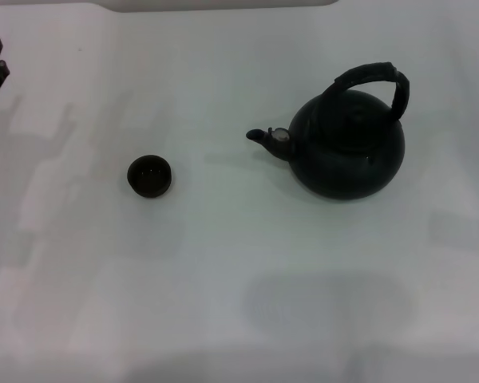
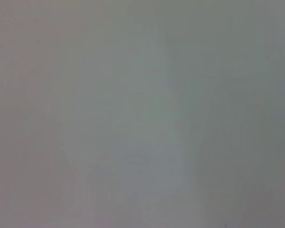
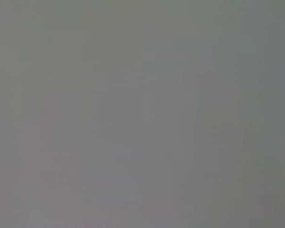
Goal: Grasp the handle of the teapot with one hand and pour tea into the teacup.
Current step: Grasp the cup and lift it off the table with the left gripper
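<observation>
Resting apart on a white table [image 1: 247, 263]: teapot [image 1: 347, 152], teacup [image 1: 149, 175].

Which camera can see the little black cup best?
The head view. The teacup stands whole and unhidden there, on the white table, apart from the teapot whose spout points toward it. The left wrist and right wrist views show only blank grey, no cup.

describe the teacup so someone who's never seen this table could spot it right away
On the white table, the big black teapot points its spout toward a much smaller dark thing standing apart. That is the teacup: round, black, handleless, with a glossy inside.
</observation>
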You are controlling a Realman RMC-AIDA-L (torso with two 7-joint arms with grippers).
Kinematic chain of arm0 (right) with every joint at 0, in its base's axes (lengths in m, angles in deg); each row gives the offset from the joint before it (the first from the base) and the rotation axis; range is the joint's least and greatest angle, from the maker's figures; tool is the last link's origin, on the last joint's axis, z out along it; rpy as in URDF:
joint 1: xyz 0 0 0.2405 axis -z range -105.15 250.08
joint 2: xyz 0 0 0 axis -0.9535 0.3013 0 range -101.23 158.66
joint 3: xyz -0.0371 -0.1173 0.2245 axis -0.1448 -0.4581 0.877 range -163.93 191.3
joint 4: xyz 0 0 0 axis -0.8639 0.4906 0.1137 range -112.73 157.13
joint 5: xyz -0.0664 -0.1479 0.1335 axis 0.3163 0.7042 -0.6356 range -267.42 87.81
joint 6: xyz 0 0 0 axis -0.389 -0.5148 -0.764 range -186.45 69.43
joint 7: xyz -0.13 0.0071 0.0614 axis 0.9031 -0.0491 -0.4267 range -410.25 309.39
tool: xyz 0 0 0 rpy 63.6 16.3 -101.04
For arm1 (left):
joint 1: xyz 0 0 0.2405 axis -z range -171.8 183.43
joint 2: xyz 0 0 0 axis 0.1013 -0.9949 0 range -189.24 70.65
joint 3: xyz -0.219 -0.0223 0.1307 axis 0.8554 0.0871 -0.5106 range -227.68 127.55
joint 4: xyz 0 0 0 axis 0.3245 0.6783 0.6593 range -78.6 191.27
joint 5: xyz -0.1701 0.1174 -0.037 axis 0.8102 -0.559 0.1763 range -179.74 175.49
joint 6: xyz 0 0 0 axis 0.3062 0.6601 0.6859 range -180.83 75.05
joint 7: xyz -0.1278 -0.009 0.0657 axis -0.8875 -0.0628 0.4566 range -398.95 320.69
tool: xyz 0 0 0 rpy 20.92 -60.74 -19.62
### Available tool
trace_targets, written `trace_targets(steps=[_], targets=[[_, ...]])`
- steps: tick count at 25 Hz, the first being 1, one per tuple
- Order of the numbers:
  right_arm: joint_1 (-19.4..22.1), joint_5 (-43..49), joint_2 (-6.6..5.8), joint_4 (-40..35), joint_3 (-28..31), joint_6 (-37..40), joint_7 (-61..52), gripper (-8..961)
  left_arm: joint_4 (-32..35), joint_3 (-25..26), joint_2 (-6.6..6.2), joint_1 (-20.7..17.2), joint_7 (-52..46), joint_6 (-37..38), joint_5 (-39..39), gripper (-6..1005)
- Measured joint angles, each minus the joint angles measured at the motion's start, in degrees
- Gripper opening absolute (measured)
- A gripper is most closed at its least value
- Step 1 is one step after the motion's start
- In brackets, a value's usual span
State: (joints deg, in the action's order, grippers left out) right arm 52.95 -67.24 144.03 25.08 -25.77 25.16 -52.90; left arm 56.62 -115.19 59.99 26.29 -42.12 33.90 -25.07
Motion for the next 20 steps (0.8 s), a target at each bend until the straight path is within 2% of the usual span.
trace_targets(steps=[10,14,20], targets=[[0.0,0.3,-0.10,-0.9,-0.5,-1.0,2.2,860,0.1,0.0,-0.02,-0.5,0.0,0.8,0.0,875],[-0.5,0.4,-0.10,-1.3,-0.6,-5.0,2.5,859,-0.1,0.0,0.03,-1.1,-2.5,2.9,-0.1,875],[-0.2,0.6,-0.02,-1.3,-2.2,-5.1,1.0,858,0.1,0.0,-0.43,-2.3,-7.3,3.3,-3.6,874]])
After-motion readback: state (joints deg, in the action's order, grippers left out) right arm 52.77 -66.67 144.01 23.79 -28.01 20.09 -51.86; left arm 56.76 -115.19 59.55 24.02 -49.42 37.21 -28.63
